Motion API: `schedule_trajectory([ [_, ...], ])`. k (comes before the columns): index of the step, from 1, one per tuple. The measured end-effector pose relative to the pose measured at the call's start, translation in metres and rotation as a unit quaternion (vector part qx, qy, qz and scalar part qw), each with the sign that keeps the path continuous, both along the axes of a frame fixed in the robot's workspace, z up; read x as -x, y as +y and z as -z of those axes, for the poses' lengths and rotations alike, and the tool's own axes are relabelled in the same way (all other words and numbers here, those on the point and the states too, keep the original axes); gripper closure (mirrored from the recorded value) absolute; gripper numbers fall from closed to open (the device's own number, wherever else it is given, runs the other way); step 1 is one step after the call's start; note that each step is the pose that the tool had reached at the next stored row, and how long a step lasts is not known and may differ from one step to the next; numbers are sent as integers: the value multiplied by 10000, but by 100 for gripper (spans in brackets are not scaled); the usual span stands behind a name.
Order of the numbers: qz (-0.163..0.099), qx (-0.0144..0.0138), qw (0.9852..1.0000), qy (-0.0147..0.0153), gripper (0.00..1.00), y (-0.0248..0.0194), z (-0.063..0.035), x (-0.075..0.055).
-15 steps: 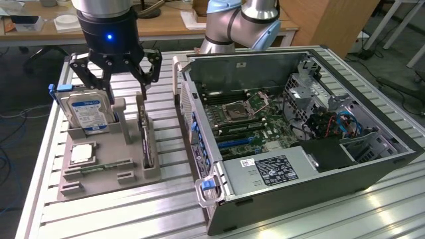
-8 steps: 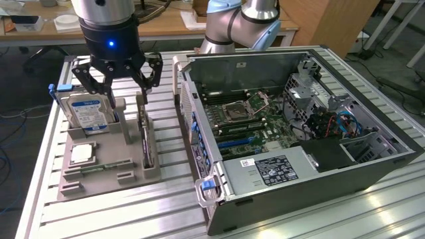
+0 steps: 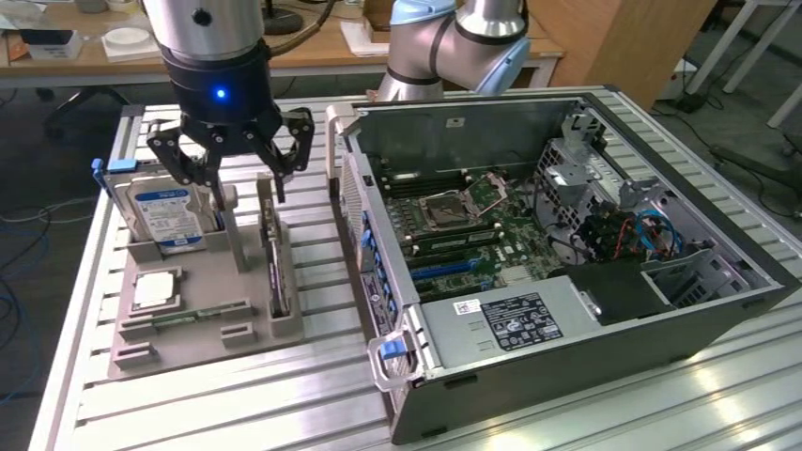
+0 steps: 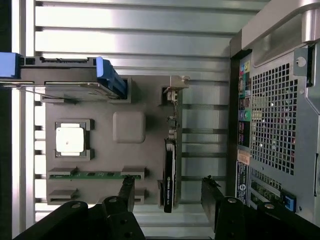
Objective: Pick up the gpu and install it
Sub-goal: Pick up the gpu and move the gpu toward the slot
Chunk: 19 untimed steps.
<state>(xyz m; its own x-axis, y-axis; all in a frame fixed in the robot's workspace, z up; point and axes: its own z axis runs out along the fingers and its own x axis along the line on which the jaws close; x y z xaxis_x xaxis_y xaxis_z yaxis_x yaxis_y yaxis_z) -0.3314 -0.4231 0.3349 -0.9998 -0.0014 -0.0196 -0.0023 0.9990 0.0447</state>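
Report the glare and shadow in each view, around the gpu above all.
Exterior view: light glares off the table slats at the exterior view's right; the gpu stands in even, dull light below the open gripper, whose blue lamp glows. Wrist view: strong glare on the table slats, the gpu dark against the pale tray.

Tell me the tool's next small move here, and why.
Probably a straight descent: the open tool hangs above the gpu, which stands on edge in the grey holder, and the wrist view shows the card lined up between its fingers.
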Motion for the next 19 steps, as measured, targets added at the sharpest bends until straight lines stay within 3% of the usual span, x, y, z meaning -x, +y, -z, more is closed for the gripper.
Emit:
schedule_trajectory([
  [19,0,0,10000,0,35,-1,332,-1],
])
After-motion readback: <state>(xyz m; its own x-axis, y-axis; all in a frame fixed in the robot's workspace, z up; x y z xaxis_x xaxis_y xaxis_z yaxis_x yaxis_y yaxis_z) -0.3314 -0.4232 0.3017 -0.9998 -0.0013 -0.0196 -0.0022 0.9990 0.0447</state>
